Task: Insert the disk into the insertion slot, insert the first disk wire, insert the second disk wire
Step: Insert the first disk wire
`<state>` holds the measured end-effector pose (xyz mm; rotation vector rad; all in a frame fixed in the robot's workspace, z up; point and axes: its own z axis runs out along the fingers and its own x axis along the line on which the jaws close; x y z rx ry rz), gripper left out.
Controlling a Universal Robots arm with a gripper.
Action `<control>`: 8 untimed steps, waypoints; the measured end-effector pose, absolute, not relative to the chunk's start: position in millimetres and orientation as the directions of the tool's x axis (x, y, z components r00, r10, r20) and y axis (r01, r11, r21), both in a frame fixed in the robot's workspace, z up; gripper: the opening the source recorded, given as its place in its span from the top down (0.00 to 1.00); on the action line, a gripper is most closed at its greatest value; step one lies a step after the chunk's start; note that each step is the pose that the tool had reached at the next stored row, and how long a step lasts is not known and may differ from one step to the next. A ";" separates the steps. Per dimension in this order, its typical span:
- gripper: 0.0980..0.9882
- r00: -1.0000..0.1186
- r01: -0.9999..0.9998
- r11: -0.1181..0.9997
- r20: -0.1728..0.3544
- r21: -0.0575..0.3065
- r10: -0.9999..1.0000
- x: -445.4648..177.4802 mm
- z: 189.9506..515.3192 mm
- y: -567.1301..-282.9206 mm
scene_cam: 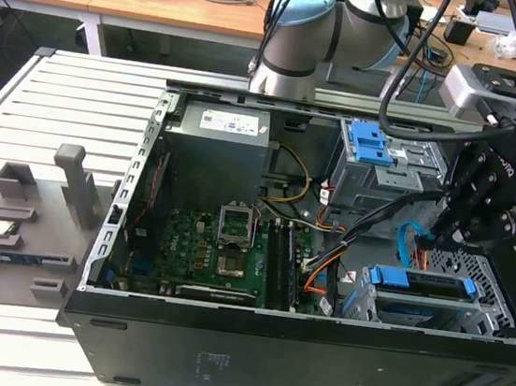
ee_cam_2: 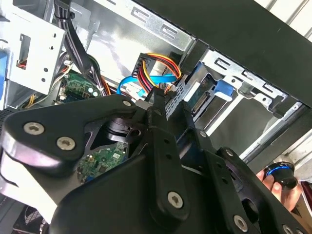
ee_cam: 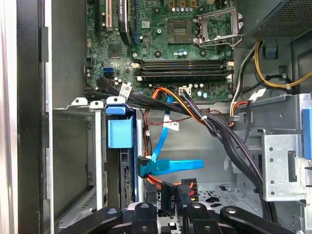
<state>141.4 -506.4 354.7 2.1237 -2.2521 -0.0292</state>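
One disk (scene_cam: 425, 287) already sits in the insertion slot (scene_cam: 490, 278), at the near end of the exterior view's right. The gripper (ee_cam: 170, 207) is narrowly closed on the plug of the first disk wire (ee_cam: 171, 192), probably to line it up with the disk's connector edge. The second disk wire (ee_cam: 173, 165) curves just beside.

Disk (scene_cam: 421, 286): silver-grey, blue carrier, seated inside insertion slot (scene_cam: 485, 276), the low perforated silver cage at the exterior view's right. Second disk wire (ee_cam: 173, 165): flat, light blue, looped, with its plug at the disk's end. First disk wire (ee_cam: 168, 195): orange-red-black bundle, black plug just beside the blue one; mating unclear.
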 end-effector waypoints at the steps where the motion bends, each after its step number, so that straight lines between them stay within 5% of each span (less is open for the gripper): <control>1: 0.77 -0.058 -0.997 0.059 0.020 0.045 -0.998 141.4 354.6 -506.4; 5: 0.79 -0.058 -0.997 0.059 0.020 0.045 -0.998 141.4 354.5 -506.3; 6: 0.92 -0.058 -0.997 0.059 0.020 0.045 -0.998 141.4 354.5 -506.3; 8: 0.92 -0.058 -0.997 0.059 0.020 0.045 -0.998 141.4 354.4 -506.3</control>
